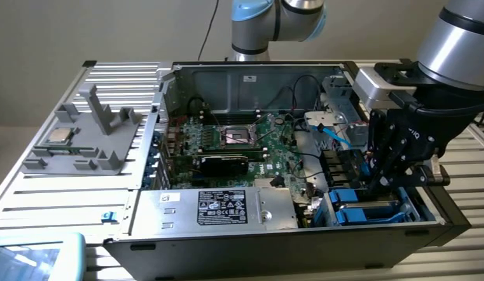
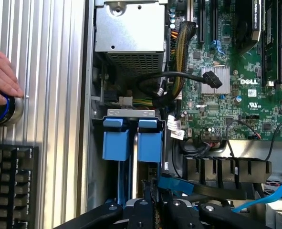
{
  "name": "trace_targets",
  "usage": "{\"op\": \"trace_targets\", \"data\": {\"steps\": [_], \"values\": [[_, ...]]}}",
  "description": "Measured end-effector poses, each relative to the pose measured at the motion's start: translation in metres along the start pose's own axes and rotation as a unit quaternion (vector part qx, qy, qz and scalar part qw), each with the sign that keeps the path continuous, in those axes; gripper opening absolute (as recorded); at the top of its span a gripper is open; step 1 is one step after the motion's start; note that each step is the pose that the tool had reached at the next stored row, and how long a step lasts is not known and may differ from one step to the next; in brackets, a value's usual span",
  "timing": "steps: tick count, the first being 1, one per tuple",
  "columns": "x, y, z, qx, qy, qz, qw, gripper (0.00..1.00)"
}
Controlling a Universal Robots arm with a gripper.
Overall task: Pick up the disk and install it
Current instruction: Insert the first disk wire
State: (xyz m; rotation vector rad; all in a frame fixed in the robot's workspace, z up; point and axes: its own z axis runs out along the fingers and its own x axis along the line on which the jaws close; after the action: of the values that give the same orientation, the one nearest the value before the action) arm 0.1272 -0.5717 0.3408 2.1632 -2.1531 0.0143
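The disk (image 1: 368, 209), silver-grey in a bright blue carrier, stands on edge in the drive bay at the near corner of the open computer case, on the exterior view's right. In the wrist view its blue carrier (image 2: 149, 142) has a second blue carrier (image 2: 116, 140) right beside it, both with end tabs under a silver bracket. My black gripper (image 1: 380, 182) reaches down into this bay from above. Its fingers stand close together (image 2: 152, 198) over the end of the disk's carrier, pinching the blue frame. The disk's label is hidden.
A silver power supply box (image 1: 226, 208) fills the case's near side beside the bay. The motherboard (image 1: 242, 140) and loose black and blue cables (image 1: 335, 133) lie behind it. A grey fixture with a processor chip (image 1: 59, 136) sits outside. A person's hand (image 2: 0, 78) rests on a round button above a keyboard (image 2: 9, 186).
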Motion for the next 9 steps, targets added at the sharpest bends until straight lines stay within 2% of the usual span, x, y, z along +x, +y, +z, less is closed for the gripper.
{"op": "trace_targets", "data": {"steps": [9], "values": [[0.0002,0.0003,0.0022,0.0003,0.0002,0.0,1.0,0.16]]}}
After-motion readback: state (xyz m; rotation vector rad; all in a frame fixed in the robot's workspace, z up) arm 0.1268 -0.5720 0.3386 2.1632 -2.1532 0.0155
